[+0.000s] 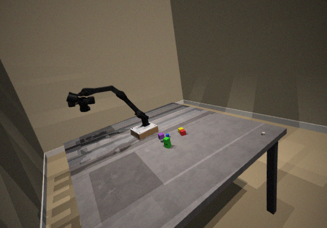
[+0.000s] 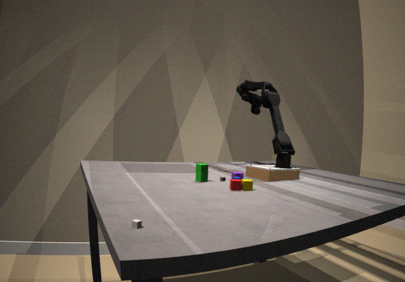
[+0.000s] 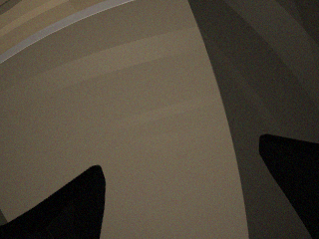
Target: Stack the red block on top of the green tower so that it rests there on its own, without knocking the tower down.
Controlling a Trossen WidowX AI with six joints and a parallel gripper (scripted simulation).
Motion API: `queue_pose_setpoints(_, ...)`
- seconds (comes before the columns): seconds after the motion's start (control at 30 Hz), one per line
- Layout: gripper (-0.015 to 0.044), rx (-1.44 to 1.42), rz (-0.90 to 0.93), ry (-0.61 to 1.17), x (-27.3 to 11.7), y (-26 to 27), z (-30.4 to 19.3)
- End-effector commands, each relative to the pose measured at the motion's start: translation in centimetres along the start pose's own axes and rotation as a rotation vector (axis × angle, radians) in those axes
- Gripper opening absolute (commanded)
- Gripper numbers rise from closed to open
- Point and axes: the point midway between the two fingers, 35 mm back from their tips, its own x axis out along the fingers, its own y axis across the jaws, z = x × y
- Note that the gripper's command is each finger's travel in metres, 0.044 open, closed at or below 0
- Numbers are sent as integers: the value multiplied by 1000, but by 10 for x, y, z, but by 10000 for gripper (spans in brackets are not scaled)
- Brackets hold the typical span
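Room: tan walls and a tan floor with a pale skirting strip around a grey table (image 2: 183,207) on dark legs.
Near edge (exterior view): a small white cube (image 2: 137,223) sits alone, well apart from the other blocks.
Red block (image 2: 235,184): flat on the table, touching the yellow block (image 2: 247,184) beside it.
Behind them: a purple block (image 2: 237,174) with a blue block (image 1: 167,135) next to it, and a tiny dark cube (image 2: 223,178) nearby.
Green tower (image 2: 201,172): upright, two green blocks high, standing free, near the red block but apart from it.
Base: a wooden plinth (image 2: 272,173) carries the arm.
Gripper (image 1: 79,101): raised high, swung off beyond the table's side, far from every block; jaws wide apart, nothing between the fingers (the wrist view shows only floor and wall).
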Motion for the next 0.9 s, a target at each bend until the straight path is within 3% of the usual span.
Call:
queue_pose_setpoints(0.0, 426, 4, -5, -3, -2, -1, 1)
queue_pose_setpoints(0.4, 440, 216, -271, -281, -122, -31, 74)
queue_pose_setpoints(0.87, 440, 388, -428, -694, -279, -2, 151)
